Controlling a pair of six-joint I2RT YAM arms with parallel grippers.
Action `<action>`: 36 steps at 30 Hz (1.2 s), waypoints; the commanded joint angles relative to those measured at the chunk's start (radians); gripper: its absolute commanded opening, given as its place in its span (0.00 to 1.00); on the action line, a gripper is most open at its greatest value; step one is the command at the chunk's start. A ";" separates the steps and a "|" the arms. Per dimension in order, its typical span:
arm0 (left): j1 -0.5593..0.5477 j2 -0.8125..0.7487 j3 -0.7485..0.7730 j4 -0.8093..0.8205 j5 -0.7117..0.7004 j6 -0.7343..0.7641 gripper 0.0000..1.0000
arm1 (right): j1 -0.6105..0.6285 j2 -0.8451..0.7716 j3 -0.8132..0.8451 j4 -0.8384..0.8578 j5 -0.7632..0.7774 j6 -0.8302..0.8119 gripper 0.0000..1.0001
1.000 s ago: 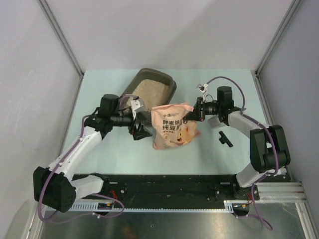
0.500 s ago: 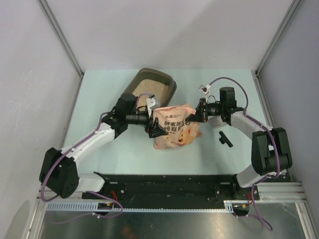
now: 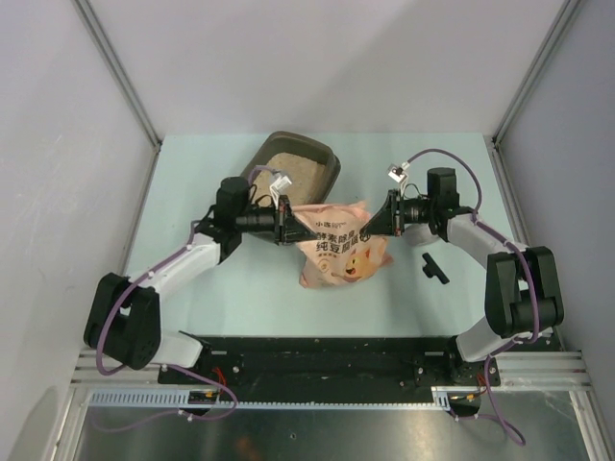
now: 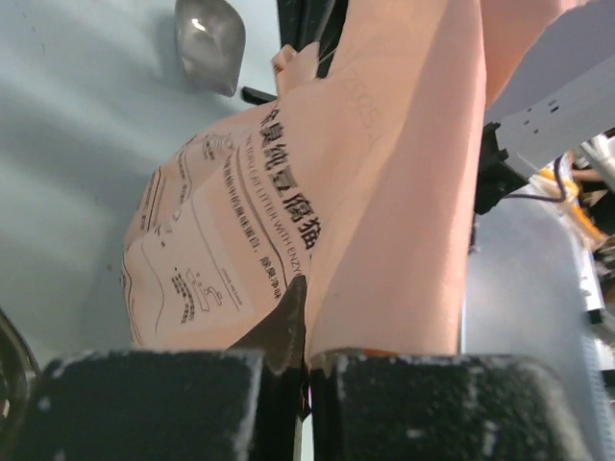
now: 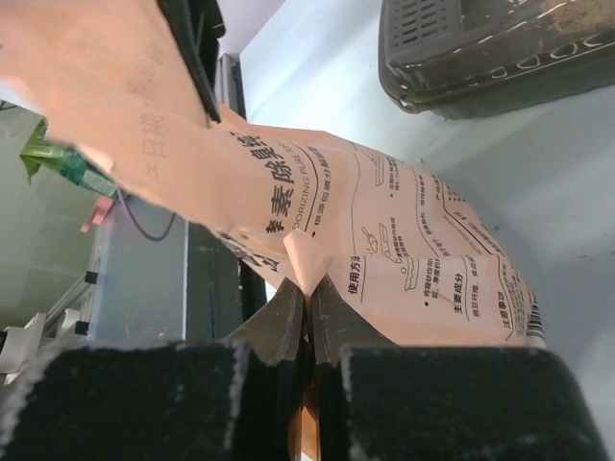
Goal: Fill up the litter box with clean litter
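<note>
The dark grey-brown litter box point(image 3: 332, 165) sits at the back of the table with pale beige clean litter point(image 3: 286, 173) in it. Its wall also shows in the right wrist view point(image 5: 500, 48). In front of it a salmon-pink bag point(image 3: 338, 248) hangs between both arms. My left gripper point(image 3: 286, 219) is shut on the bag's upper left edge, the jaws pinched on a fold of pink film point(image 4: 306, 307). My right gripper point(image 3: 375, 223) is shut on the bag's upper right corner, a pink fold wedged between its jaws point(image 5: 309, 293). The printed back of the bag point(image 4: 231, 240) fills the left wrist view.
A small black tool point(image 3: 433, 266) lies on the table right of the bag, under the right forearm. A shiny grey scoop point(image 4: 209, 40) shows beyond the bag in the left wrist view. Grey walls stand to the left, back and right.
My left arm swung right to the bag's upper left edge and its gripper went from open to shut on it. The right gripper kept its hold; the bag shifted only slightly.
</note>
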 commanded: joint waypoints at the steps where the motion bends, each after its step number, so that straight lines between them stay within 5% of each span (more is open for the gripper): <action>1: 0.066 0.003 -0.052 0.027 0.053 -0.195 0.00 | -0.018 -0.037 0.039 0.079 -0.166 0.099 0.00; 7: 0.146 0.016 -0.015 -0.031 0.066 -0.212 0.00 | -0.048 0.010 0.039 0.072 -0.261 0.186 0.00; 14: 0.129 0.081 0.030 -0.038 0.062 -0.272 0.00 | -0.004 0.008 0.039 -0.078 -0.238 0.100 0.00; 16: 0.130 0.098 0.031 -0.025 0.066 -0.281 0.15 | 0.004 -0.009 0.039 -0.102 -0.192 0.061 0.01; 19: 0.124 0.120 0.014 0.021 0.096 -0.303 0.15 | 0.016 -0.032 0.039 -0.121 -0.108 0.042 0.11; 27: 0.116 0.126 0.016 0.055 0.087 -0.316 0.09 | 0.048 -0.006 -0.010 0.153 -0.039 0.232 0.36; 36: 0.116 0.134 0.024 0.060 0.086 -0.323 0.04 | 0.076 -0.020 -0.080 0.290 -0.014 0.344 0.32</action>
